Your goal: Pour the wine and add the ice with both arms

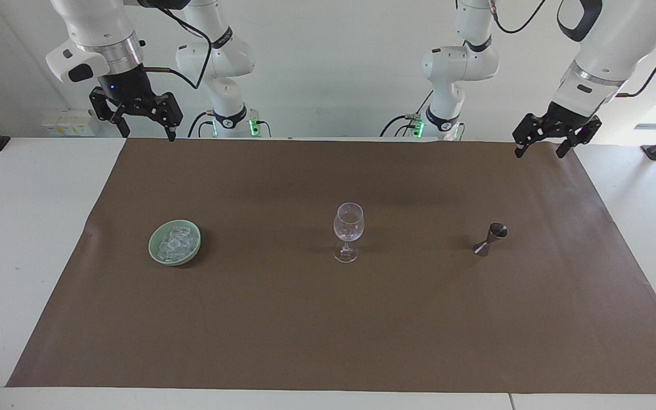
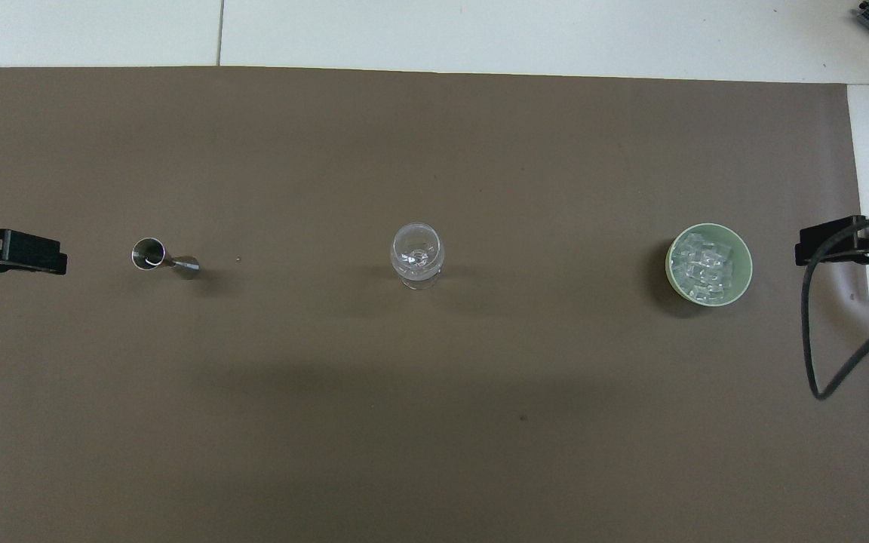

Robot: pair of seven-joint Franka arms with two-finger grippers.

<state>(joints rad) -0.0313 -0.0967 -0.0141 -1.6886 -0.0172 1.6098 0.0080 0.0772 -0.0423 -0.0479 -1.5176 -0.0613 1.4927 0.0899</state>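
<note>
Brown mat (image 1: 328, 319): spread over the white table (image 1: 20, 228) and filling most of the facing view, presumably as a work surface under all three items
Row of items: set in one line across the middle of the frame, well apart from each other, so each arm appears to be given its own item with the glass shared between them
Ice (image 1: 175, 244): heaped in a pale green bowl (image 1: 155, 251) at centre-left of the facing view, toward the right arm's end, judged to be staged for that arm
Wine glass (image 1: 348, 228): stood upright at the centre of the frame, no liquid visible in it, reachable from both ends
Metal jigger (image 1: 491, 238): stood on the mat at centre-right, toward the left arm's end, likely the pouring vessel; contents cannot be told
Right gripper (image 1: 147, 134): hung at upper left of the frame over the mat's edge by the robots, fingers spread, nothing held
Left gripper (image 1: 540, 152): hung at upper right over the mat's corner, fingers spread, nothing held
Task progress: judged not yet begun, as nothing is grasped
Writing: no brand, label or legible text is found on any item
</note>
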